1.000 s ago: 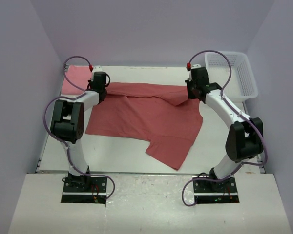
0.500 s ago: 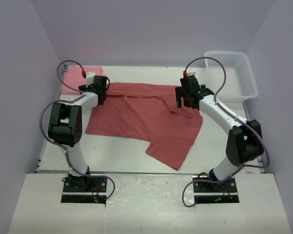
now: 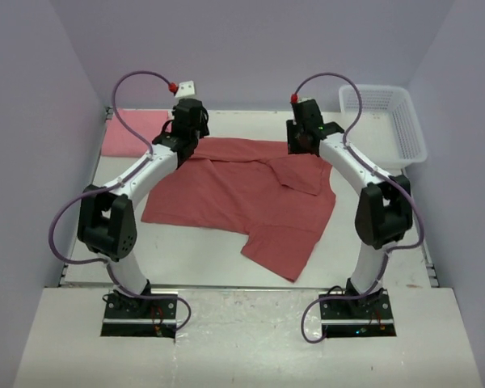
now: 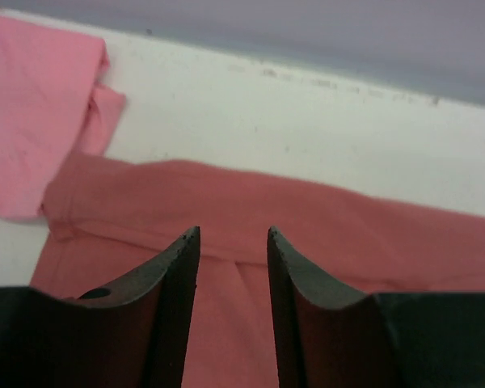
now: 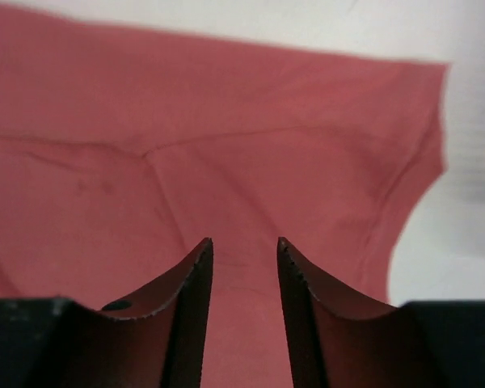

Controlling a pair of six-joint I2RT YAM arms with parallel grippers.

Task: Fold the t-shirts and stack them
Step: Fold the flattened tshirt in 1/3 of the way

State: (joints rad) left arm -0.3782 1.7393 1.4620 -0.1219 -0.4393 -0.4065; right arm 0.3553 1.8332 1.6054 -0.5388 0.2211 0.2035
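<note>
Left hand (image 4: 233,234): the two fingers are spread with a clear gap, and nothing is between them. In the left wrist view the gap frames the far left part of the brick-red t-shirt (image 4: 347,234), close to its far hem. The fingertips do not touch the cloth.

Right hand (image 5: 244,242): the fingers are likewise spread and grip nothing. Below them lies the far right part of the same shirt, where a crease runs across the fabric.

In the top view both hands sit over the far edge of the brick-red t-shirt (image 3: 242,194), the left hand (image 3: 187,123) at its far left and the right hand (image 3: 304,133) at its far right. The shirt lies flat across the middle of the tabletop (image 3: 202,255), one portion reaching toward the near edge.

The pink t-shirt (image 3: 129,133) lies in the far left corner, just beside the brick-red shirt's corner. A white lattice basket (image 3: 412,133) occupies the far right corner, apart from both shirts.
</note>
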